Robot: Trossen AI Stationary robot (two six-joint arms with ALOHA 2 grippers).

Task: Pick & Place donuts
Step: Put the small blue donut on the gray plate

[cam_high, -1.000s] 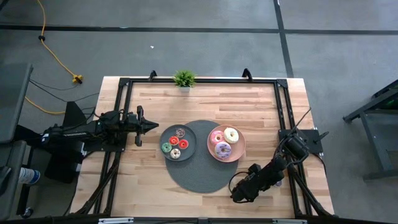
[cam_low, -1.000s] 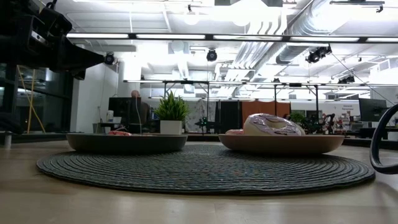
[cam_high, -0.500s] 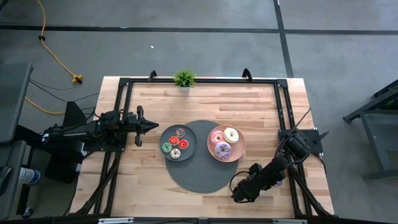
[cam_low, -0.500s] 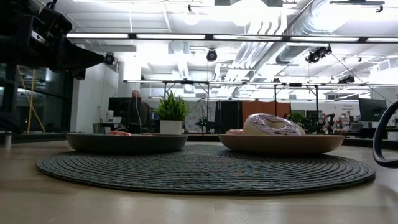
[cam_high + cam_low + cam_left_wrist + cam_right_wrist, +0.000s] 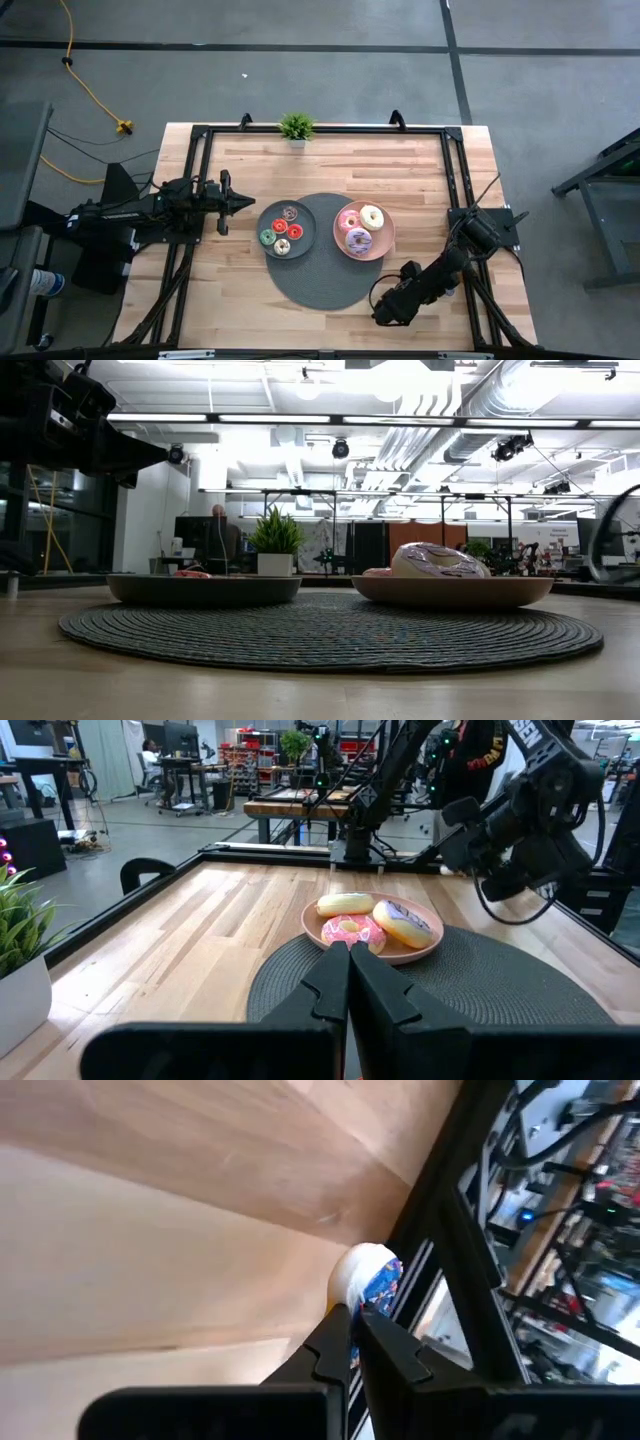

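Observation:
My right gripper (image 5: 356, 1323) is shut on a small cream donut with blue icing (image 5: 366, 1278), over the wood near the table's near right corner. In the high view that gripper (image 5: 382, 316) hides most of the donut. A pink (image 5: 349, 221), a white (image 5: 372, 215) and a purple donut (image 5: 358, 240) lie on the pink plate (image 5: 386, 242). Several small donuts lie on the grey plate (image 5: 275, 222). My left gripper (image 5: 250, 203) waits shut and level, left of the grey plate, holding nothing. My right gripper pinches the small donut by the rim nearest the fingers (image 5: 358, 1302), between its two fingertips. The fingers slant down at it. The donut sticks out beyond the tips; whether it is clear of the table I cannot tell.
Both plates stand on a round grey mat (image 5: 320, 280) in the table's middle. A small potted plant (image 5: 296, 126) stands at the far edge. A black frame rail (image 5: 455, 1270) runs along the table edge just beyond the held donut. Bare wood lies left and right of the mat.
My right arm has risen a little near the table's near right corner; its cable loop at the low view's right edge stands higher than before. The plates and their donuts have kept still.

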